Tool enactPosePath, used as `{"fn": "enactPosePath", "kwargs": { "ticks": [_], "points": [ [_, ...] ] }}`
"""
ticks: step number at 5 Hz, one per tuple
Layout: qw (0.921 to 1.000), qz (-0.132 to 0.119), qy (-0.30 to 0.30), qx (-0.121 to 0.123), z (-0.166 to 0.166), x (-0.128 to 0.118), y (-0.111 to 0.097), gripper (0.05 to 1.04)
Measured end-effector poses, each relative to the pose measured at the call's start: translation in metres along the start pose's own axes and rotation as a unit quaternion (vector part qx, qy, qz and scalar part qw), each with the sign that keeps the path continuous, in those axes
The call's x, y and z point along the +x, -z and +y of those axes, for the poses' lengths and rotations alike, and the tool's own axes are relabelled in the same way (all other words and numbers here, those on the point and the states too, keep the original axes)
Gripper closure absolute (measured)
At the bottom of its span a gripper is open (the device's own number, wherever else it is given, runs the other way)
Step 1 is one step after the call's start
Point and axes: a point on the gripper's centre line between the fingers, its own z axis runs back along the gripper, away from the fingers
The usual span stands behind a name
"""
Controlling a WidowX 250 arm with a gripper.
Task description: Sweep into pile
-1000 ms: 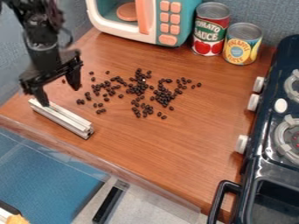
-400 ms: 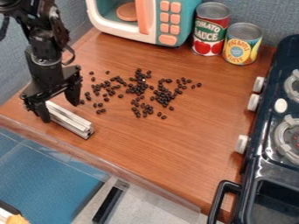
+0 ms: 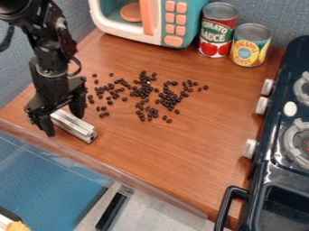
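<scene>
Gripper (image 3: 64,123) astride the metal bar (image 3: 75,126), fingers apart

Dark beans (image 3: 142,92) lie scattered on the surface (image 3: 181,149) in front of the toy microwave (image 3: 191,34); the metal bar lies farther from the toy microwave than most beans. Closure near one end could let the metal bar swivel under sweeping drag, missing beans; an overly fast stroke might scatter them further.

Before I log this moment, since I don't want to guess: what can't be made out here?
All in the camera view:
- Metal bar: upper-left end, behind the gripper.
- Dark beans: exact count, too small and crowded.
- Toy microwave: top, cut off by the top edge.
- Toy stove: far side, cut off by the right edge.
</scene>
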Motion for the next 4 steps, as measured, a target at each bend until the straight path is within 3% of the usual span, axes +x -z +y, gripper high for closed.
{"fn": "enactPosePath", "kwargs": {
  "ticks": [1,3,4],
  "points": [
    [0.9997,0.019,0.013,-0.004,-0.002,-0.004,0.003,0.133],
    [0.9991,-0.003,0.039,-0.015,-0.011,0.006,0.006,0.683],
    [0.9979,-0.013,0.061,-0.013,-0.018,0.011,0.007,0.697]
  ]
}}
